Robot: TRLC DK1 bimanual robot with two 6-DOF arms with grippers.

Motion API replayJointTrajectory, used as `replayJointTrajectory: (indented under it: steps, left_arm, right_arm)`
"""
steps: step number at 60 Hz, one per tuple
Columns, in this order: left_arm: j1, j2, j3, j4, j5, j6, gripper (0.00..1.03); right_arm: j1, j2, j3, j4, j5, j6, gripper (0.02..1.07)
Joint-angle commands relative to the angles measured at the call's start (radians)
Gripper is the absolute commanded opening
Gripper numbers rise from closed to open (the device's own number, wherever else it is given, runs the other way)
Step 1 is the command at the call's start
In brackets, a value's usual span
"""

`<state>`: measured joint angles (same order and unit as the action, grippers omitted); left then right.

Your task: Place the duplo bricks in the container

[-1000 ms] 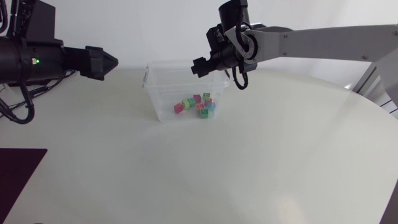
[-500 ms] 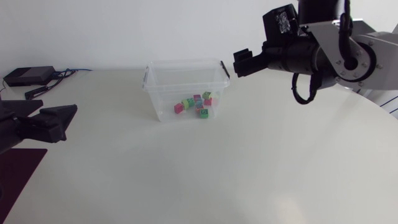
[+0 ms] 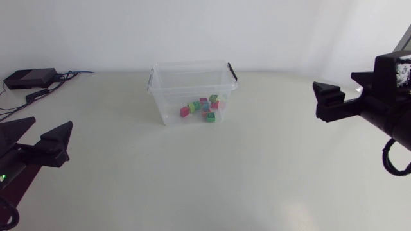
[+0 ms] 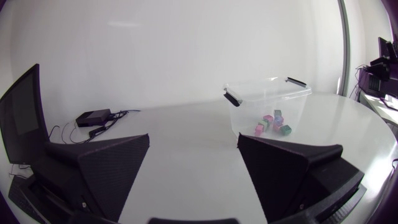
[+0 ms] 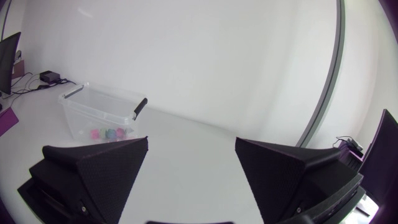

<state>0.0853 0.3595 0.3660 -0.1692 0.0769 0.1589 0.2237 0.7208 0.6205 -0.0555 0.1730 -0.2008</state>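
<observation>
The clear plastic container [image 3: 172,90] with black handle clips stands at the table's far middle. Several small duplo bricks [image 3: 205,108] in pink, green, blue and red lie on its floor. No brick shows on the table outside it. My left gripper [image 3: 51,122] hangs open and empty at the front left, well away from the box. My right gripper [image 3: 319,99] is open and empty at the right, level with the container. Ahead of the open left gripper [image 4: 193,138] I see the container [image 4: 249,112] and bricks [image 4: 273,121]. The right gripper [image 5: 191,141] faces the container [image 5: 81,102] from afar.
A black box with cables [image 3: 29,78] lies at the table's far left corner, also seen as the box [image 4: 93,117] ahead of the left gripper. A dark mat [image 3: 26,183] lies under my left arm. Bare white tabletop [image 3: 212,173] spreads in front of the container.
My right arm has pulled back from over the container to the right side, its fingers opening. My left arm has swung from the far left down toward the front left.
</observation>
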Motion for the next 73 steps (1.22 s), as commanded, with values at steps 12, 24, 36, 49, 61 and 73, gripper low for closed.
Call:
replayJointTrajectory:
  steps: [12,24,36,49,61,73]
  left_arm:
    - [0.039,-0.009,-0.117,0.189,-0.002,0.017,0.99]
    - [0.013,-0.083,-0.170,0.185,-0.018,-0.021,0.99]
    - [-0.014,-0.159,-0.224,0.180,-0.034,-0.059,0.99]
    - [-0.045,-0.246,-0.285,0.176,-0.053,-0.102,0.99]
    - [-0.076,-0.332,-0.347,0.171,-0.071,-0.145,0.99]
    - [-0.085,-0.360,-0.366,0.169,-0.077,-0.159,0.99]
  right_arm:
    - [-0.140,-0.233,-0.219,0.029,-0.047,-0.050,1.03]
    - [-0.158,-0.337,-0.304,0.034,-0.074,0.004,1.03]
    - [-0.176,-0.442,-0.391,0.040,-0.101,0.058,1.03]
    - [-0.196,-0.563,-0.490,0.047,-0.132,0.120,0.98]
    - [-0.217,-0.683,-0.589,0.053,-0.163,0.182,1.00]
    - [-0.224,-0.721,-0.620,0.056,-0.173,0.201,1.02]
